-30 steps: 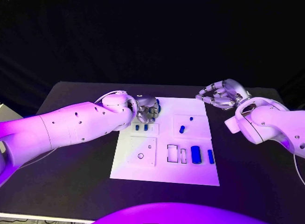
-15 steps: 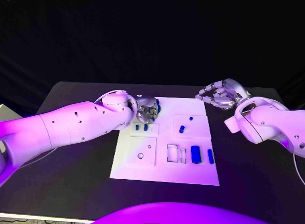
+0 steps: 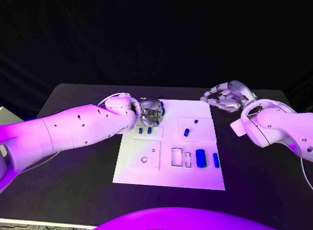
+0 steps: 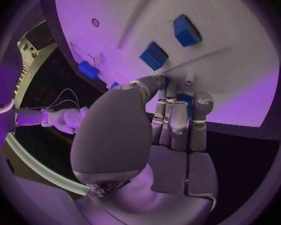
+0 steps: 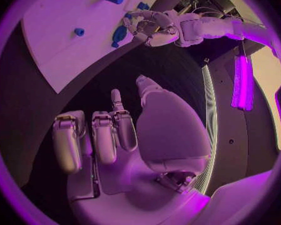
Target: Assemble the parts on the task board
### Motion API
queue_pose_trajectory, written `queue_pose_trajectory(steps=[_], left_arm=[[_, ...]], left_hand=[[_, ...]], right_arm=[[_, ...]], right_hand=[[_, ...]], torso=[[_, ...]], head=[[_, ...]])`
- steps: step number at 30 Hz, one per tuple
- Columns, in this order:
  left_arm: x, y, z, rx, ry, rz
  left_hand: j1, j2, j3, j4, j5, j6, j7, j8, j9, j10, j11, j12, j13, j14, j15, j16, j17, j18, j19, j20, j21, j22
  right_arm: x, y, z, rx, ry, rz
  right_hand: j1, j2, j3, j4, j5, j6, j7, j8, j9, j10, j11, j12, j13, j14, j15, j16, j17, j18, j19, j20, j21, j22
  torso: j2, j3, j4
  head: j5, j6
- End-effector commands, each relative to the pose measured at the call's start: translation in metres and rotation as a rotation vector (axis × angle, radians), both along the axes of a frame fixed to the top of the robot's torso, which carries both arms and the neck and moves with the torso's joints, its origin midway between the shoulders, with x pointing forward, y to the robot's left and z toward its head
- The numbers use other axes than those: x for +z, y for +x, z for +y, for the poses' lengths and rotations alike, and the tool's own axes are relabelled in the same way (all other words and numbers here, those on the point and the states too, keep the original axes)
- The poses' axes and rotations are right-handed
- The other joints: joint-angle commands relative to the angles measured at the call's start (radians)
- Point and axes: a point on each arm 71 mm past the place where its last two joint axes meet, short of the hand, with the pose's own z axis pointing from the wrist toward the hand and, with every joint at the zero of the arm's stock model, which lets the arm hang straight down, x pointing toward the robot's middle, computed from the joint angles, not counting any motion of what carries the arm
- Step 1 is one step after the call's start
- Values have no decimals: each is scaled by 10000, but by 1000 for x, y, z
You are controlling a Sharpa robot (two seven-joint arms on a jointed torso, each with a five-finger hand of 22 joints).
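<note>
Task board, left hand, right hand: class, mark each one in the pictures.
Task board (image 3: 167, 179), head view: bare near edge of the plate.
Left hand (image 3: 151, 109), head view: middle of the hand.
Right hand (image 3: 226, 97), head view: middle of the hand.

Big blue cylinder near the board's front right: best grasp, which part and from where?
The big blue cylinder lies flat, long axis running front to back, with a slimmer blue piece close on its right. Probably pinch its middle from straight above, fingers across the round sides. The right hand, empty over the table, is nearer.
</note>
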Motion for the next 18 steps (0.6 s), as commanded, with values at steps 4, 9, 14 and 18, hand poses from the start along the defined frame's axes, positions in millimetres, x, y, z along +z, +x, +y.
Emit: queue_pose_trajectory(steps=[4, 9, 14, 18], left_arm=[[5, -2, 1, -52, -987, -441], [10, -5, 7, 28, -1519, -298], [19, -9, 18, 234, -1982, -29], [21, -9, 30, 426, -2001, 149]], left_hand=[[-199, -21, 42, -51, 58, 95, -6, -6, 69, 148, 8, -146, 6, 157, -2, 74, 93, -109, 144, -14, 106, 96], [-254, -36, 75, -70, 62, 112, -2, -42, 78, 175, 16, -234, -3, 184, 3, 78, 98, -112, 157, -16, 116, 107], [-280, -41, 95, -84, 64, 132, -2, -58, 86, 204, 18, -282, -7, 200, 6, 84, 112, -119, 185, -17, 136, 134], [-298, -46, 104, -93, 64, 146, -1, -66, 91, 225, 18, -310, -8, 203, 6, 81, 101, -124, 201, -17, 147, 148]], right_arm=[[1, 0, 2, 152, -53, -139], [1, 0, 1, 143, -58, -136], [1, 0, 0, 129, -67, -127], [1, 0, 0, 117, -75, -116]], right_hand=[[21, 60, 51, -9, 34, -47, 11, 38, -11, 234, 64, -23, 1826, 1031, 25, -27, 2509, -67, 1029, 55, 44, 2629], [21, 60, 51, -9, 34, -47, 11, 38, -11, 234, 64, -23, 1826, 1031, 25, -27, 2509, -67, 1029, 55, 44, 2629], [21, 60, 51, -9, 34, -47, 11, 38, -11, 234, 64, -23, 1826, 1031, 25, -27, 2509, -67, 1029, 55, 44, 2629], [21, 60, 51, -9, 34, -47, 11, 38, -11, 234, 64, -23, 1826, 1031, 25, -27, 2509, -67, 1029, 55, 44, 2629]], torso=[[-3, -7, -6], [-7, -4, 9], [-25, -1, 25], [-31, 2, 27]], head=[[-13, 32], [-24, 35], [-15, 31], [2, 18]])
